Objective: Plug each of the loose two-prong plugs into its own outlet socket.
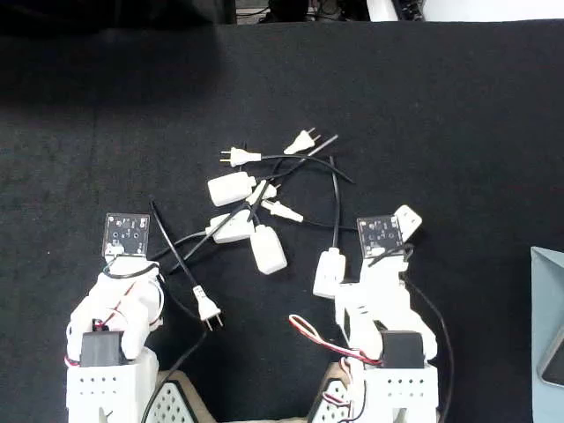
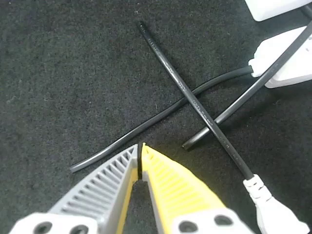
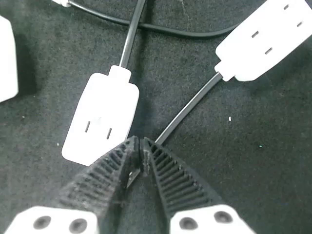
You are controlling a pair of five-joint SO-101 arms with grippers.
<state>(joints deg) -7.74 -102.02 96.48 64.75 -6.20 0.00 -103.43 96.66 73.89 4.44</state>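
The high view looks down over the whole table (image 1: 458,115); both wrist views sit close above its cords (image 2: 180,88).

Five white outlet sockets lie on one black table (image 1: 458,106): upper socket (image 1: 231,188), crossed socket (image 1: 233,229), middle socket (image 1: 268,249), near socket (image 1: 329,273) and right socket (image 1: 407,218). Two-prong plugs number five as well (one sits half lost among the cords (image 1: 335,203), so that count is less sure): top plug (image 1: 301,141), left-pointing plug (image 1: 240,157), tangled plug (image 1: 263,191), centre plug (image 1: 284,211) and near plug (image 1: 208,308). Two arms: left arm (image 1: 119,308), right arm (image 1: 379,308). One pale blue object (image 1: 548,308) at the edge.
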